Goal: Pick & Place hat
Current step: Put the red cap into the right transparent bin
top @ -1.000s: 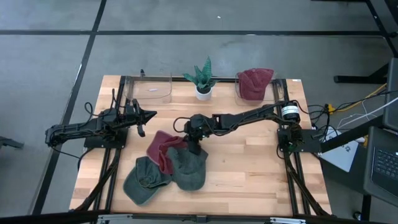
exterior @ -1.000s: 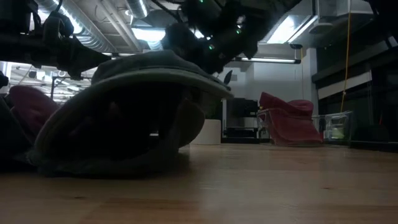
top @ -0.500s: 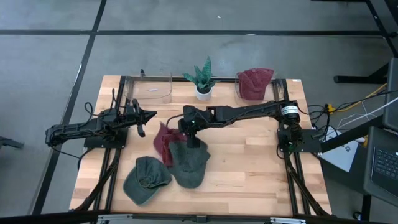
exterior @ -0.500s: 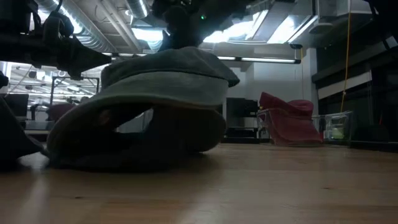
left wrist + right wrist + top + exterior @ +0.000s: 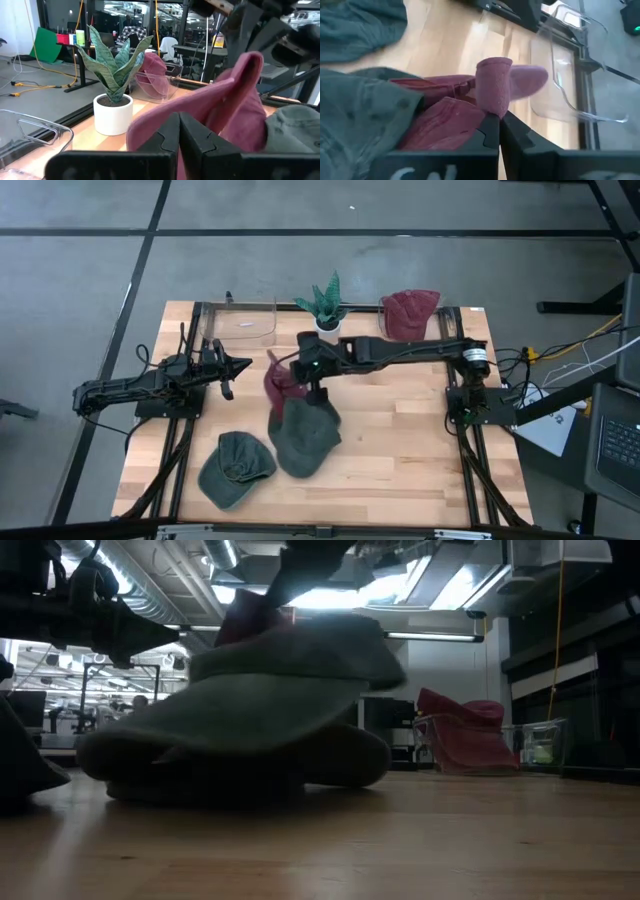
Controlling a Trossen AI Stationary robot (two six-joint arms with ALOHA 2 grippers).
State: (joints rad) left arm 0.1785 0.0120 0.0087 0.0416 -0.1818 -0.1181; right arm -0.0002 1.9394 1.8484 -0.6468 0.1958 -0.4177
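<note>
My right gripper (image 5: pixel 316 388) hangs over the middle of the table, shut on a dark red hat (image 5: pixel 280 380) that it has raised. A grey-green hat (image 5: pixel 303 438) lies just near of it, its far edge tipped up against the red hat (image 5: pixel 245 620), its near part on the wood. A second green hat (image 5: pixel 235 468) lies flat at the near left. Another red hat (image 5: pixel 410 313) sits in the clear bin at the far right. My left gripper (image 5: pixel 243 364) rests shut at the left, level, touching nothing. My right gripper pinches a fold of the red hat's cloth (image 5: pixel 492 90) between its two fingers, slanting down from the table's far right. The hat hangs from the fingers, slack and crumpled, toward the table's left. Whether the green hat's raised edge (image 5: pixel 365 110) is also caught, I cannot tell.
A potted plant (image 5: pixel 328 308) stands at the far edge between a clear bin (image 5: pixel 245 320) on the left and the clear bin with the red hat (image 5: pixel 392 330) on the right. Bare wood lies to the right of the hats.
My right gripper has risen and drawn toward the far edge, rolling its wrist, staying shut. The red hat has come up off the table from between the green hats. The nearer green hat's far edge has been lifted and slid a little farther; the other stayed put.
</note>
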